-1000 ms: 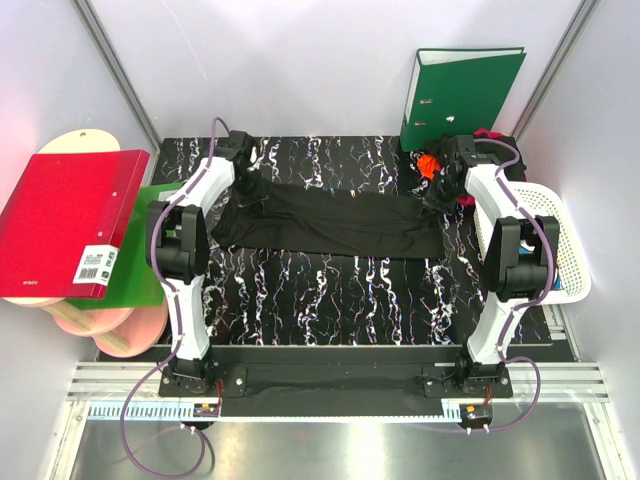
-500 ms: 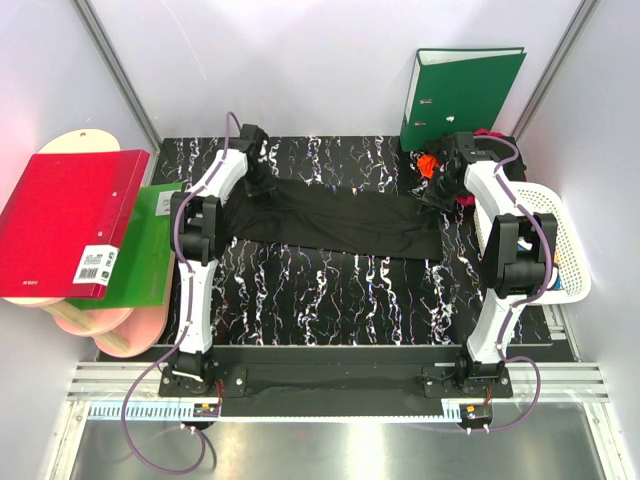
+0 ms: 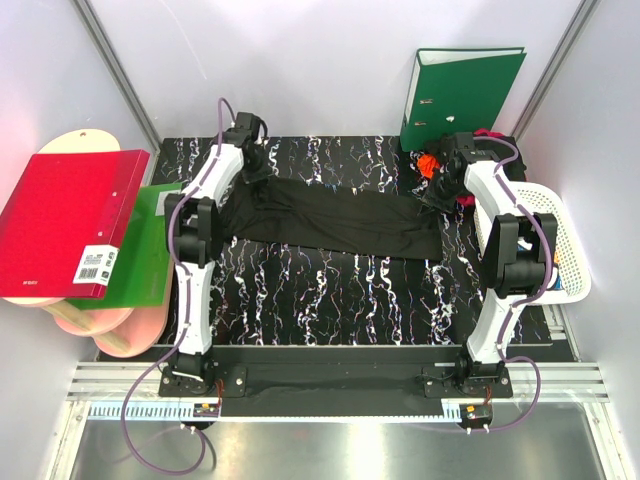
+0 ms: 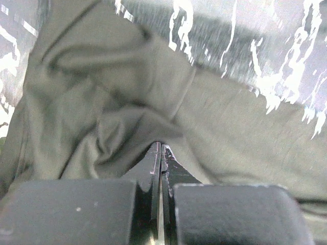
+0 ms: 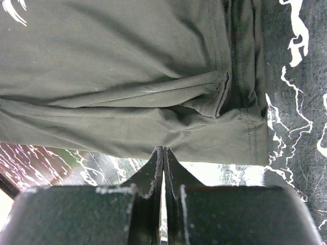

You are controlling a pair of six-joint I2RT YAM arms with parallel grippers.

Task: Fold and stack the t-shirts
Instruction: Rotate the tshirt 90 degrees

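— First item?
— Shirt (image 3: 340, 218), black, one. It lies flat on the table (image 3: 330, 290), stretched as a long band across the middle from the left arm to the right arm. The left end is rumpled, and the right end shows a stitched hem.
— Left gripper (image 4: 161, 149)?
— Clenched, at the shirt's far left corner. Its tips are above the cloth, so it is not pinching the cloth.
— Right gripper (image 5: 162, 151)?
— Jaws pressed together, with the tips at the hem on the shirt's right end. I cannot tell whether any cloth is caught between them.
— Other cloth?
— Orange-red cloth (image 3: 428, 163), a small bunch at the back right, just beside the right arm's wrist.
— Remaining stock?
— Green binder (image 3: 462, 92), upright against the back wall. Basket (image 3: 556, 205), white lattice, at the right edge. Red binder (image 3: 62, 225), off the table to the left.
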